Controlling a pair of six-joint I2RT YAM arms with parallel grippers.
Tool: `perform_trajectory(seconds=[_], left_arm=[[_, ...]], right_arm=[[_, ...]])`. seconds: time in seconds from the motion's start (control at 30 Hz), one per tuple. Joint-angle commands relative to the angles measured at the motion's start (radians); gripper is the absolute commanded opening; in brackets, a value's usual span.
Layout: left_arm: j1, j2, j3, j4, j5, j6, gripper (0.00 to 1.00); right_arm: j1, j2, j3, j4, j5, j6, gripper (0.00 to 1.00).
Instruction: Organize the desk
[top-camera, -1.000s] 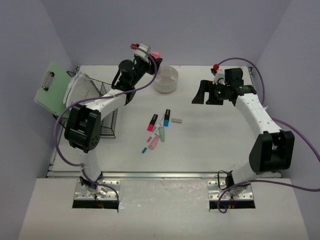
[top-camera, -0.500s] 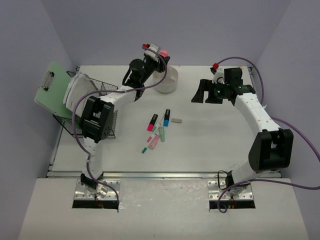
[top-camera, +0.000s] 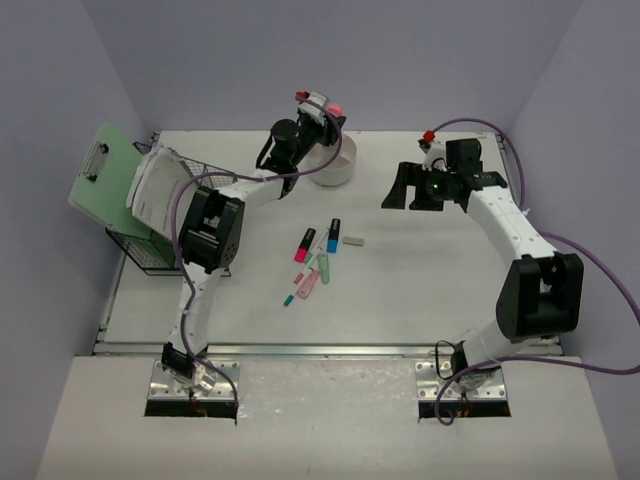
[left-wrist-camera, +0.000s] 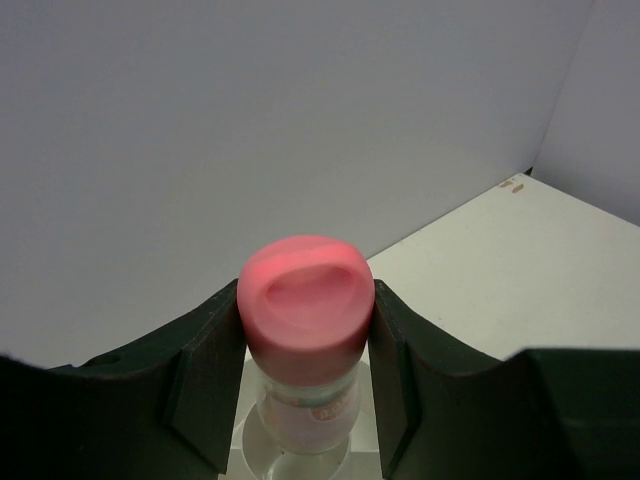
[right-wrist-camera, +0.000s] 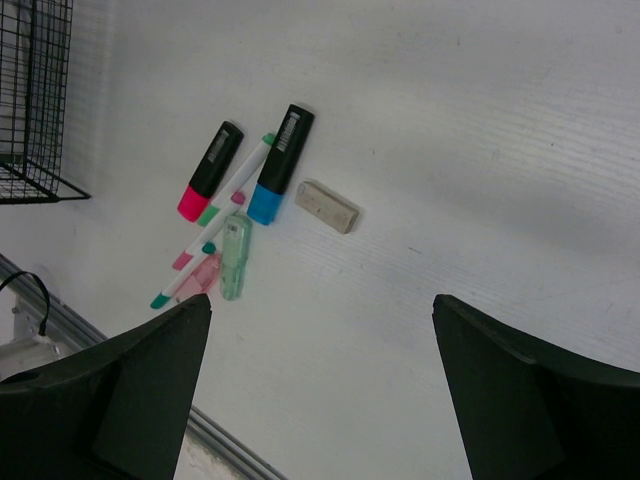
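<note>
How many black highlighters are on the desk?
2: the pink-capped highlighter and the blue-capped highlighter lie either side of a white pen; the basket might hide others.

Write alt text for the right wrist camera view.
The right gripper, open, hangs above the desk, framing a loose cluster of pens, a pink-tipped highlighter and a blue-tipped highlighter, with a pale eraser just right of them. A black wire basket shows at upper left.
</note>
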Motion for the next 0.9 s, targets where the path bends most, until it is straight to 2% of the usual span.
perform_trajectory(seconds=[0.0,0.67,0.7,0.77,0.8,0.83,0.87], left_arm=[[0.000,0.018,0.063,0.073,-0.002,0.001,0.00],[0.005,-0.018,-0.093,0.055,0.008,-0.017,0.00],[0.005,-0.018,-0.090,0.053,0.005,-0.018,0.02],[0.007,-0.018,-0.088,0.049,0.004,-0.023,0.12],[0.007,-0.018,-0.085,0.047,0.006,-0.023,0.20],[0.005,-0.021,-0.080,0.046,0.003,-0.028,0.33],[0.005,-0.024,-0.080,0.043,-0.002,-0.032,0.33]], right_arm=[[-0.004,-0.006,-0.006,0.046,-0.015,0.001,0.92],[-0.004,0.017,-0.002,0.055,-0.028,0.008,0.92],[-0.004,0.018,-0.002,0.055,-0.028,0.009,0.92],[-0.005,0.019,-0.002,0.055,-0.031,0.011,0.92],[-0.004,0.019,-0.002,0.055,-0.031,0.011,0.92],[-0.004,0.019,-0.001,0.055,-0.031,0.013,0.93],[-0.005,0.019,-0.001,0.057,-0.032,0.013,0.93]])
